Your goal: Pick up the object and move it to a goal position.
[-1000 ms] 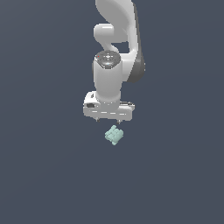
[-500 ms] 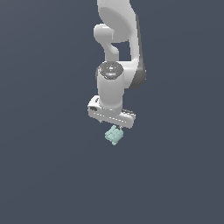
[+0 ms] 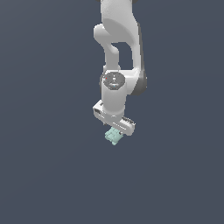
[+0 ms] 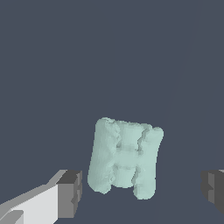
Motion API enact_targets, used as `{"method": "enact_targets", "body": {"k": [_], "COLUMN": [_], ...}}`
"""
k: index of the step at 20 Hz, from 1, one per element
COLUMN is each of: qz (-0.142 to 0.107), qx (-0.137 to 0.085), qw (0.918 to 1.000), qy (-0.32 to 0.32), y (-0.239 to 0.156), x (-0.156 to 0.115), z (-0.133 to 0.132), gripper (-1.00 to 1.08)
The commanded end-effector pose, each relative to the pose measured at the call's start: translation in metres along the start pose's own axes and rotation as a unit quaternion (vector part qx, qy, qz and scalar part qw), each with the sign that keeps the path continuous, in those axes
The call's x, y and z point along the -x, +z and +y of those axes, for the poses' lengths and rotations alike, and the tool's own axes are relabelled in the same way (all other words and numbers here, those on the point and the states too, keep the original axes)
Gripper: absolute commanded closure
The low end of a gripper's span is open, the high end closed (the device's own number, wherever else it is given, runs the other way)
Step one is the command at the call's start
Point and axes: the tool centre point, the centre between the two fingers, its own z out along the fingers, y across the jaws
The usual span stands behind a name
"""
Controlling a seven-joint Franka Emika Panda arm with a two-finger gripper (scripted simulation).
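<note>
In the exterior view the object (image 3: 113, 136) peeks out at the gripper's (image 3: 114, 129) six o'clock; the wrist view shows jaws spread wide, holding nothing, flanking it — seemingly light, rigid, bumpy — best pinched across its long flanks.

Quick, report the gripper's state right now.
Gripper: open, holding nothing. The mint-green block sits between its fingers with gaps on both sides.
</note>
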Motion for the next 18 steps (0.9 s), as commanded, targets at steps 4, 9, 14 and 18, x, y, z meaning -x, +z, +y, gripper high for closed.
{"method": "enact_targets", "body": {"k": [4,9,14,18], "qz": [-0.002,-0.003,-0.003,-0.003], "qx": [0.000,0.001,0.001,0.001], "qw": [0.9989,0.9975,0.9973,0.9973], "qy": [0.048,0.070,0.074,0.074], "y": [0.012,0.018,0.019,0.025], "x": [0.003,0.004,0.004,0.005], "z": [-0.003,-0.004,-0.004,-0.004], "gripper": [-0.92,-0.92,-0.92,-0.92]}}
